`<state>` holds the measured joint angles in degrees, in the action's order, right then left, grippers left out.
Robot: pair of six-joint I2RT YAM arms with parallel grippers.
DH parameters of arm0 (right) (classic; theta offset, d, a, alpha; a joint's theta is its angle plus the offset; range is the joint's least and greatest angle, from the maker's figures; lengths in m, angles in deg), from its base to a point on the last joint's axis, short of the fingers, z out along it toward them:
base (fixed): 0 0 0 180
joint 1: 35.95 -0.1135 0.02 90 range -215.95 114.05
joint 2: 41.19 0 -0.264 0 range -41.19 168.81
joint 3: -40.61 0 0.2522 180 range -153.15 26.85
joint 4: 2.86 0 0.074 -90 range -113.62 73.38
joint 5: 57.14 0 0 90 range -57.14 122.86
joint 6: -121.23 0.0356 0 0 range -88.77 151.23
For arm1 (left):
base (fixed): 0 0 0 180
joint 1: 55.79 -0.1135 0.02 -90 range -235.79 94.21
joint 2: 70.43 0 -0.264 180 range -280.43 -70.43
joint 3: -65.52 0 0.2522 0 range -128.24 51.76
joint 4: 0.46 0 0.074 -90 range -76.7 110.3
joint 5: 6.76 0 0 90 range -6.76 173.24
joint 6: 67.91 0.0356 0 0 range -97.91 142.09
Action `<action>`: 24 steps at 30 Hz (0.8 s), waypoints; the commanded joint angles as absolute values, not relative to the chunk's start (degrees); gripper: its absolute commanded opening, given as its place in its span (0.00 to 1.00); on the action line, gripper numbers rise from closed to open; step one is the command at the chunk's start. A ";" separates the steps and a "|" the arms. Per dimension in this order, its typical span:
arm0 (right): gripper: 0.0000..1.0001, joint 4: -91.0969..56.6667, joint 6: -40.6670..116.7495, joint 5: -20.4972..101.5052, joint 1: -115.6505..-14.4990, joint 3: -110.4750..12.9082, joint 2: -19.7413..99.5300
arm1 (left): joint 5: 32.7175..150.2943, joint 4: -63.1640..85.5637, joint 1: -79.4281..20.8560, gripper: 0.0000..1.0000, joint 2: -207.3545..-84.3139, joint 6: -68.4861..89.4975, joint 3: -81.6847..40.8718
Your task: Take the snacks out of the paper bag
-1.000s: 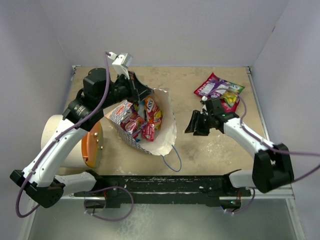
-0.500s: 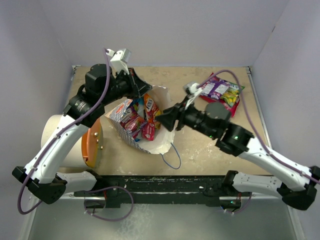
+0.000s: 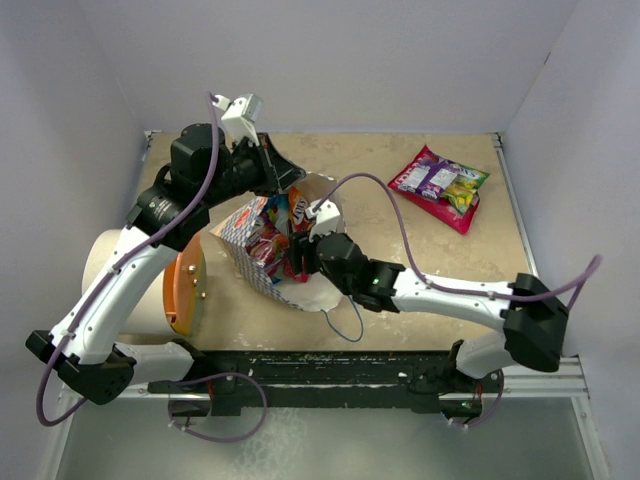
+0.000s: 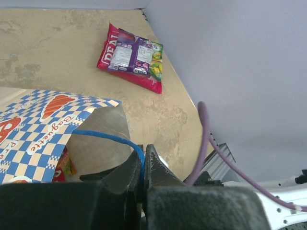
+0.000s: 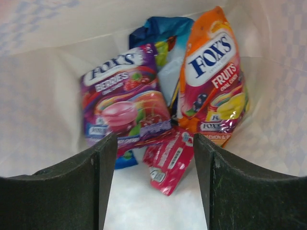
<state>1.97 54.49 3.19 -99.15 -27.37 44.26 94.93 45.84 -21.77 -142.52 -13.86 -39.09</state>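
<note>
The paper bag point(image 3: 318, 293) lies on its side with its mouth toward the front right; its checkered side shows in the left wrist view point(image 4: 33, 139). My left gripper point(image 3: 290, 186) is shut on the bag's blue cord handle point(image 4: 103, 136) and holds the upper edge up; its jaws point(image 4: 143, 160) pinch the cord. My right gripper point(image 3: 300, 260) is open inside the bag's mouth. In the right wrist view it point(image 5: 154, 148) frames a small red packet point(image 5: 170, 160), with a purple packet point(image 5: 125, 100), an orange packet point(image 5: 216, 81) and a blue packet point(image 5: 160, 28) behind. None is held.
Three snack packets, red, purple and green-yellow point(image 3: 438, 185), lie at the back right, also in the left wrist view point(image 4: 134, 57). A white cylinder point(image 3: 115, 275) with an orange lid point(image 3: 186, 290) lies left of the bag. The bag's second blue cord point(image 3: 346, 318) trails on the table.
My right arm has swung from near the back-right packets across to the bag, and its open gripper is now in the bag's mouth. The left gripper still holds the cord.
</note>
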 commanded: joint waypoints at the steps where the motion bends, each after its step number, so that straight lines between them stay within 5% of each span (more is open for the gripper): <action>1: 0.68 12.35 52.24 -6.88 -98.53 -30.13 49.63 | 98.19 43.62 -21.68 0.00 -142.33 -15.17 -42.54; 14: 0.66 16.05 53.77 -9.45 -92.28 -39.48 65.07 | 100.84 44.23 -21.70 0.00 -140.59 -14.86 -40.61; 24: 0.29 7.28 59.67 -1.18 -92.19 -39.50 63.07 | 100.65 43.47 -21.69 0.00 -138.86 -15.36 -38.63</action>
